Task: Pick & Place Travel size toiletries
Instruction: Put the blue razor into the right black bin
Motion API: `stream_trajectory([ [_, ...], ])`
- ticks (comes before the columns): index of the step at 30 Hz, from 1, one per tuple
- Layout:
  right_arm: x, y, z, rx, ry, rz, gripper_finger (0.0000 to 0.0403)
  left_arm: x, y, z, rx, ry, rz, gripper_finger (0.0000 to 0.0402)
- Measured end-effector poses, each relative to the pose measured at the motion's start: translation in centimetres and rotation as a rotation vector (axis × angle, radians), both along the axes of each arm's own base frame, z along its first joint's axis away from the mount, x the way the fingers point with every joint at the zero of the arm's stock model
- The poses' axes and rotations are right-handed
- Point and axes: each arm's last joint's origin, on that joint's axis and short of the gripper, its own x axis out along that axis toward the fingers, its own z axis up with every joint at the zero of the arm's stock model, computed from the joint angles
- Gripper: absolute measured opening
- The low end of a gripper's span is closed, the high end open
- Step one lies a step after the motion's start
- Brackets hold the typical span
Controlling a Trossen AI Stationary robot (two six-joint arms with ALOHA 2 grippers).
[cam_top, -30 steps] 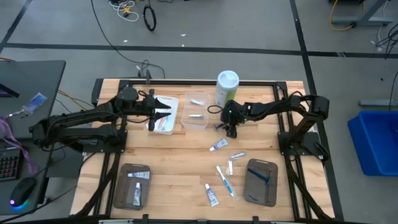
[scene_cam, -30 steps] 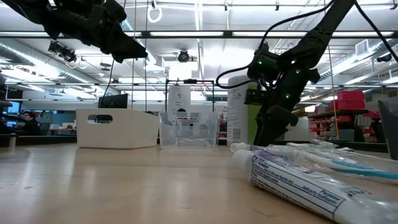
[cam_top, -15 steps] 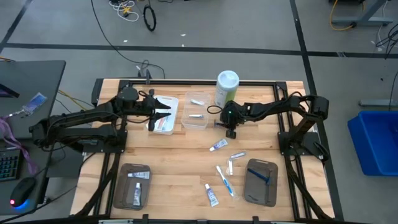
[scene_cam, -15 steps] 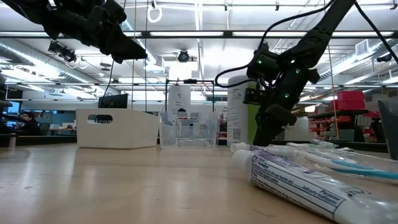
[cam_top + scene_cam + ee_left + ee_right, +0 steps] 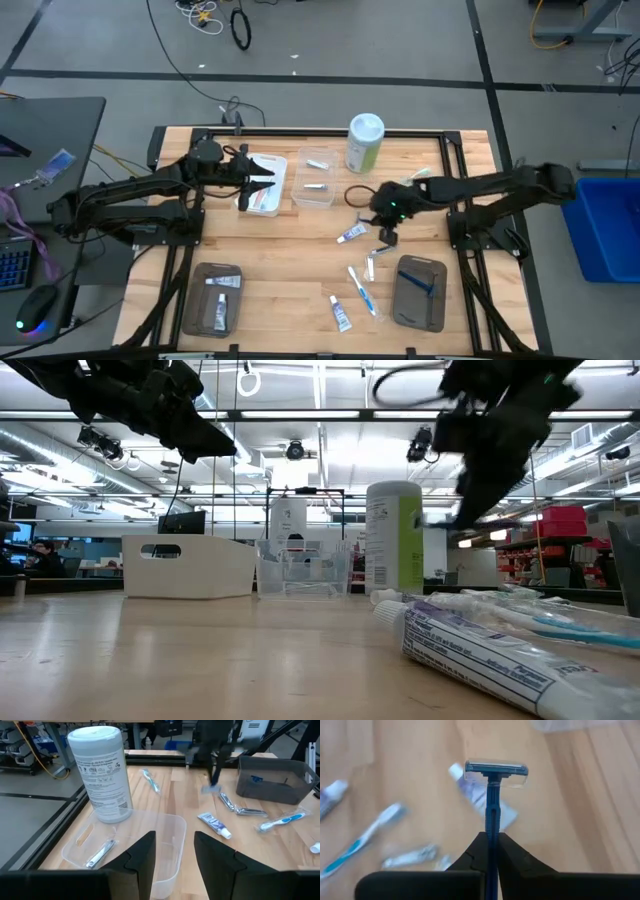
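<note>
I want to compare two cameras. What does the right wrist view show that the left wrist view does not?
Only the right wrist view: a clear look at the right claw shut on a blue razor.
Only the left wrist view: the canister, the clear tray holding a silvery nail clipper, the grey tray.
Both: a toothpaste tube and a toothbrush on the table.

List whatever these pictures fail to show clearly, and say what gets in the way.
- Right gripper, shut on the razor: blurred in the low view.
- Items under the razor: smeared in the right wrist view.
- White bin: contents hidden by its wall in the low view.
- Grey tray: contents behind its wall in the left wrist view.
- Left gripper above the white bin: its underside is unseen from above.
</note>
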Motion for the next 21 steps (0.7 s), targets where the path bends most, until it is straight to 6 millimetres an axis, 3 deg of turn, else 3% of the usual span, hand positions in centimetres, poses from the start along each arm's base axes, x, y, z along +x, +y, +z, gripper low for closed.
stream_trajectory([
  [4,-1.5,3.2,3.7,0.031,0.014,-0.005,0.0026,0.0,0.0,0.0,-0.030,0.001,0.017,0.0142],
  [7,-2.4,5.7,4.8,0.073,0.045,0.054,0.0028,0.0,0.1,0.0,-0.052,0.000,0.053,0.0142],
  [16,-5.5,12.2,3.7,0.185,0.160,0.203,0.0031,-0.1,0.4,-0.1,-0.047,0.004,0.164,0.0142],
  [21,-6.9,14.5,1.5,0.180,0.201,0.304,0.0032,-0.1,0.5,-0.1,-0.050,0.003,0.196,0.0142],
])
